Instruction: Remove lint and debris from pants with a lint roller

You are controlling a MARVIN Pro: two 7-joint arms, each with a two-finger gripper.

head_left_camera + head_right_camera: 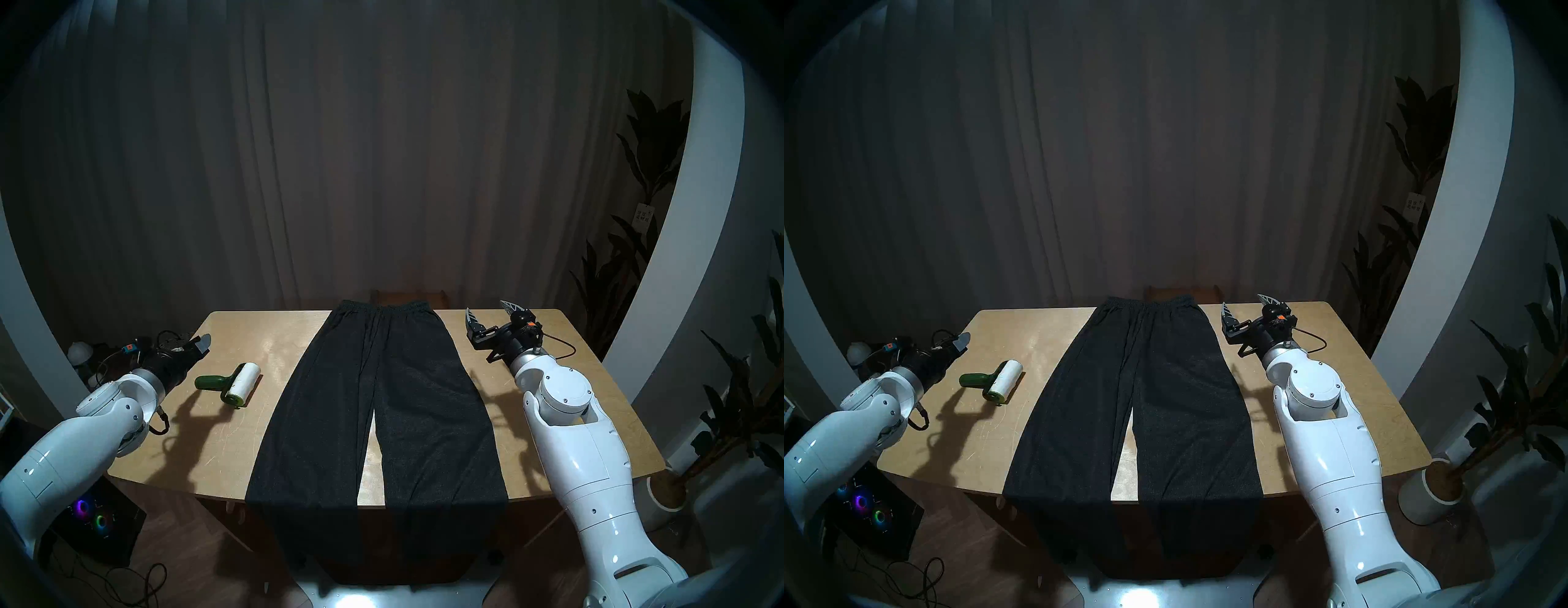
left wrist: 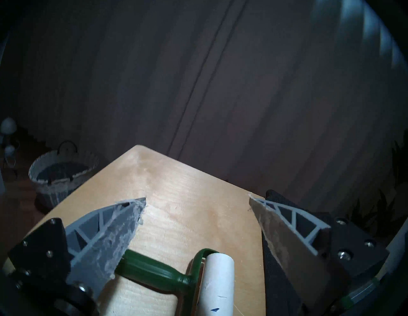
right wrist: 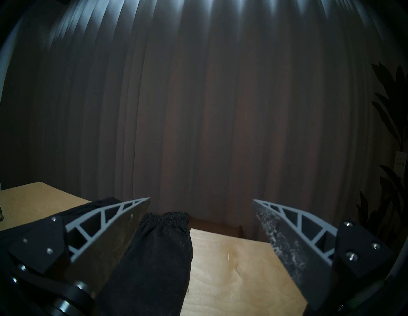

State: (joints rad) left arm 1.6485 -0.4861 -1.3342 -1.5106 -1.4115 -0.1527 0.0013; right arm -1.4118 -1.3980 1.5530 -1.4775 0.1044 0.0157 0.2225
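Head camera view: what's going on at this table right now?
Dark charcoal wide-leg pants lie flat along the light wooden table, hems hanging over the near edge. A lint roller with a white roll and dark green handle lies untouched on the table to their left. The left gripper hovers open above it, holding nothing. The right gripper is open and empty beside the waistband. No lint is discernible.

Seemingly charcoal pants (image 1: 377, 407), green-handled white lint roller (image 1: 231, 384), tan table (image 1: 572, 429).
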